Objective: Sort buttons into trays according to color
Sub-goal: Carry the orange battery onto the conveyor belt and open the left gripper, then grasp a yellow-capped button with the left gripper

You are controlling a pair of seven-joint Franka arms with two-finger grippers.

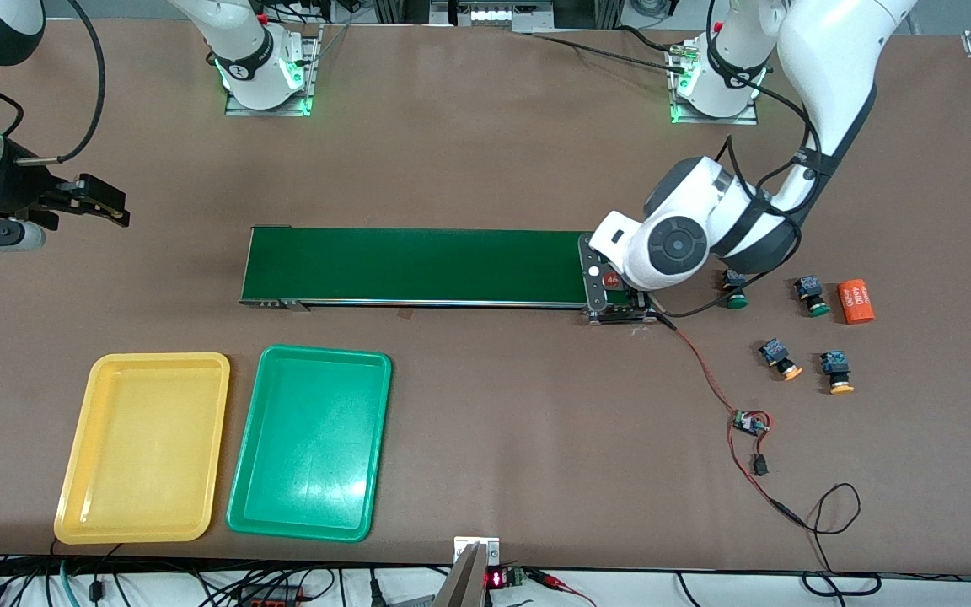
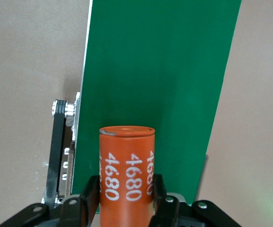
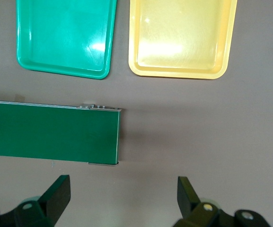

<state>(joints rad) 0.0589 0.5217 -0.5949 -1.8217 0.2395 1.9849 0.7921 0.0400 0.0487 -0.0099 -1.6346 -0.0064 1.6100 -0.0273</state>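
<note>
While both trays (image 1: 148,371) lie lengthwise toward the front camera.

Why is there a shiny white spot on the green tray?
Front view: lamp glare on the glossy green plastic tray. Right wrist view: the same glare on it, and a broader sheen on the yellow plastic tray. Left wrist view: no glare on the matte dark-green conveyor belt.

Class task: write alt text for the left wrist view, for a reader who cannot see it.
The left tool grips an orange cylinder printed "4680" upright over one end of the dark-green conveyor belt, which runs away across the brown table. The belt's black roller bracket shows alongside.
</note>
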